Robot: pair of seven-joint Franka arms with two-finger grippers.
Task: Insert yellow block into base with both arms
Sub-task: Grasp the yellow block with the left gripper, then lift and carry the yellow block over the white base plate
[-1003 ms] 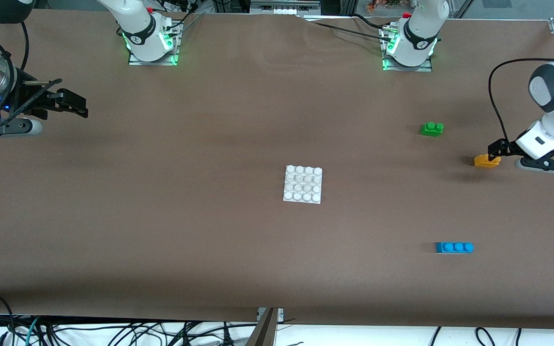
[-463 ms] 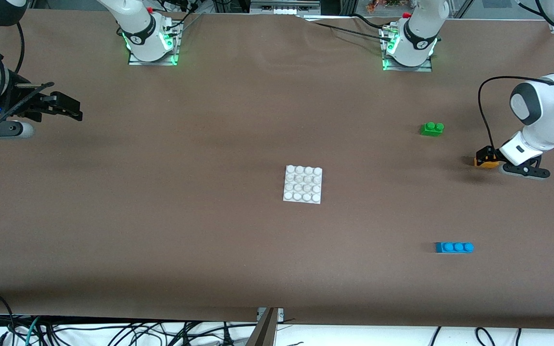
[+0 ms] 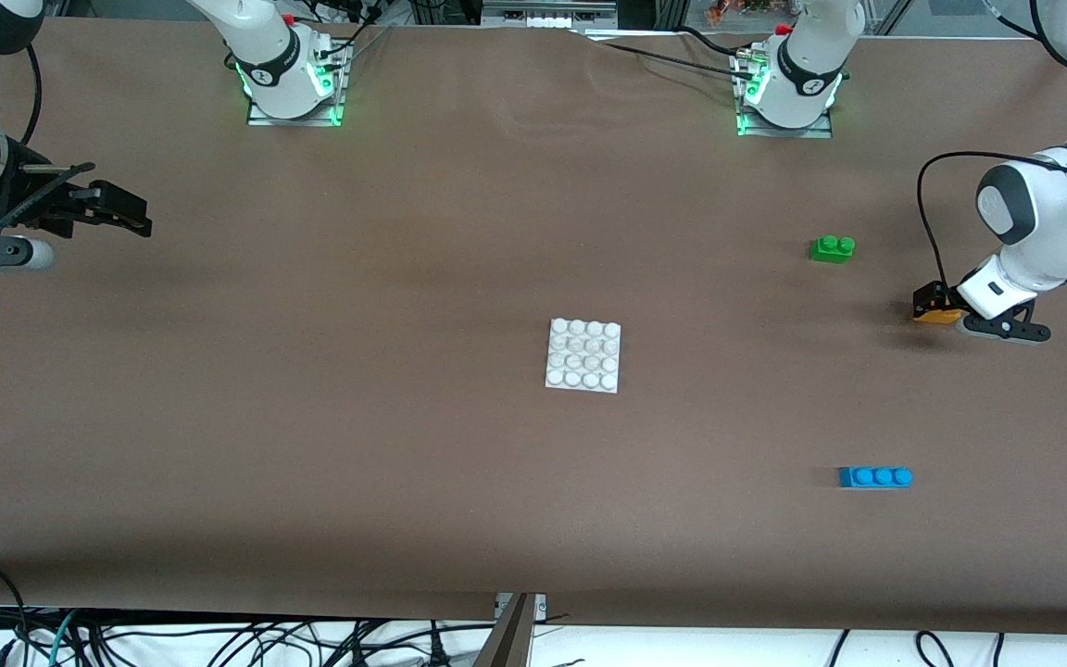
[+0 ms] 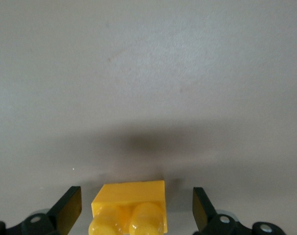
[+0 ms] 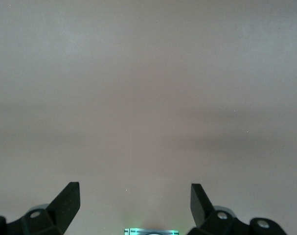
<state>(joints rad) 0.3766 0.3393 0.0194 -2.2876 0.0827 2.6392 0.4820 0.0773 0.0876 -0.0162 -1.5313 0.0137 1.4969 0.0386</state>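
The yellow block (image 3: 941, 318) lies on the table near the left arm's end, with its two studs showing in the left wrist view (image 4: 130, 211). My left gripper (image 3: 934, 304) is low over it and open. One finger stands on each side of the block with a gap on both sides, neither touching (image 4: 136, 210). The white studded base (image 3: 583, 356) sits flat at the middle of the table, apart from both grippers. My right gripper (image 3: 131, 215) hangs open over the right arm's end of the table, with nothing between its fingers (image 5: 135, 203).
A green two-stud brick (image 3: 833, 247) lies farther from the front camera than the yellow block. A blue three-stud brick (image 3: 875, 477) lies nearer to that camera. The two arm bases (image 3: 293, 83) (image 3: 785, 93) stand along the table's back edge.
The left arm's wrist swung round and its gripper settled lower around the yellow block. The right gripper drew back a little toward its end of the table.
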